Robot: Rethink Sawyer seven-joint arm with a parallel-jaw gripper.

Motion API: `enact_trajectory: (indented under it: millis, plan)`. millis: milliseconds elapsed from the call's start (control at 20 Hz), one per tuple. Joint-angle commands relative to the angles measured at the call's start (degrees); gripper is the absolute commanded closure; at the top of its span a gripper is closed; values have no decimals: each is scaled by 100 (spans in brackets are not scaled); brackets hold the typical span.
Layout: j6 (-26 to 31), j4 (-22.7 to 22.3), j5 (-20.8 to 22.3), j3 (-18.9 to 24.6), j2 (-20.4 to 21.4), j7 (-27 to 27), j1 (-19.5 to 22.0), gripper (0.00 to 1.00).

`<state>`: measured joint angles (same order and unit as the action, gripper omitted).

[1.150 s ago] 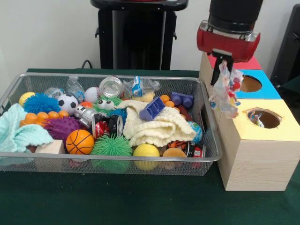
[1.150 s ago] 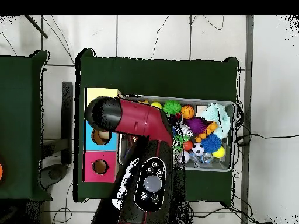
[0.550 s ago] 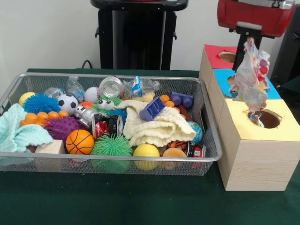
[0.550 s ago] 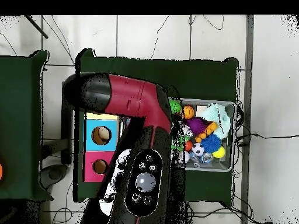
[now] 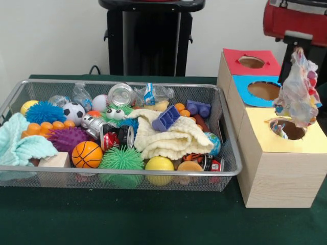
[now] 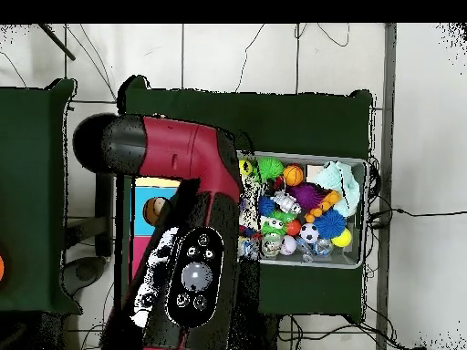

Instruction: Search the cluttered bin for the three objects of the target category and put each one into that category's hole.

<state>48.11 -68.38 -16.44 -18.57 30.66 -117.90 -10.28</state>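
My gripper (image 5: 297,51) hangs at the top right of the front view, shut on a crumpled clear plastic wrapper (image 5: 299,91) with coloured bits. The wrapper dangles just above and slightly right of the hole (image 5: 288,129) in the yellow-topped box (image 5: 260,133). A scrap of similar wrapper shows inside that hole. Behind it stand a blue-topped box (image 5: 245,81) and a red-topped box (image 5: 237,55), each with a hole. In the overhead view the red arm (image 6: 173,219) covers most of the boxes, and the gripper and wrapper are hidden beneath it.
The wire bin (image 5: 122,173) on the left holds a cream cloth (image 5: 171,138), basketball (image 5: 87,154), soccer ball (image 5: 75,112), yellow ball (image 5: 159,164), spiky balls, cans (image 5: 117,137), a plastic bottle (image 5: 153,94) and a blue block (image 5: 166,118). The bin (image 6: 360,214) shows beside the arm overhead.
The gripper carried the wrapper rightward in the front view, from beside the bin, across the blue box, to above the yellow box's hole. The bin's contents stayed put.
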Motion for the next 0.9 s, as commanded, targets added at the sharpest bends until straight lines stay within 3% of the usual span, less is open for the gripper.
enact_trajectory:
  millis: [50,900]
  plan:
    - [207,-50,-132,162,-523,-1692,-100,100]
    - [50,52,-137,174,-1021,-1583,-111,100]
